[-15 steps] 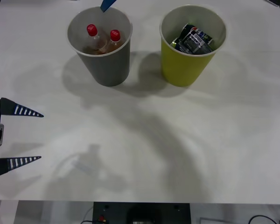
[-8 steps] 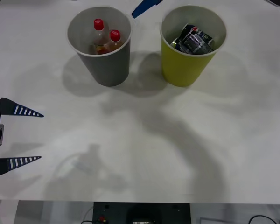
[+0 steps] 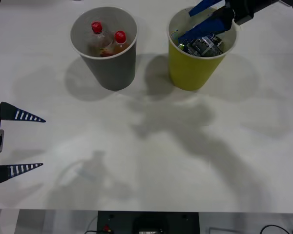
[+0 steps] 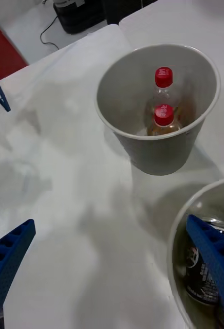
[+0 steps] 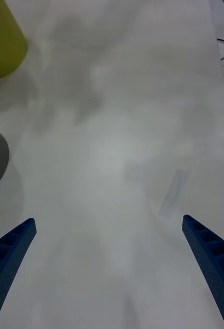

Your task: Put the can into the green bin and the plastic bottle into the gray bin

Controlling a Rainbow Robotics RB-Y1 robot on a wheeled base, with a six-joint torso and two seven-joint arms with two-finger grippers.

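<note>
Surface: a white table (image 3: 151, 161), pale and bare across its near half, with soft shadows lying over the middle.

Right gripper (image 3: 201, 22): above the far right of the table, over the mouth of the green bin (image 3: 195, 68). Its two blue ribbed fingers (image 3: 205, 25) are spread apart with nothing between them; one finger hangs over the bin's inside, the other just beyond the rim. In the right wrist view the gripper (image 4: 112, 272) shows the same wide spread, one finger over the table and one over the bin's opening.

Green bin: upright on the far right of the table, round rim up. Inside lie several dark cans (image 3: 205, 45) with silver and blue print, tilted against the wall; the right wrist view shows the cans (image 4: 202, 272) low in the bin (image 4: 176, 247).

Gray bin (image 3: 112, 68): upright, just left of the green bin, the two near each other but apart. It holds two red-capped bottles leaning together. The plastic bottle (image 3: 98, 38) with the paler contents stands toward the bin's left side; a second bottle (image 3: 118, 43) with amber contents leans beside it, touching it. The right wrist view shows the bin (image 4: 158, 144) with both red caps inside.

Left gripper (image 3: 19, 144): at the near left edge of the table, well apart from both bins, fingers wide open and empty. The left wrist view has the gripper (image 5: 109, 267) above bare tabletop.
</note>
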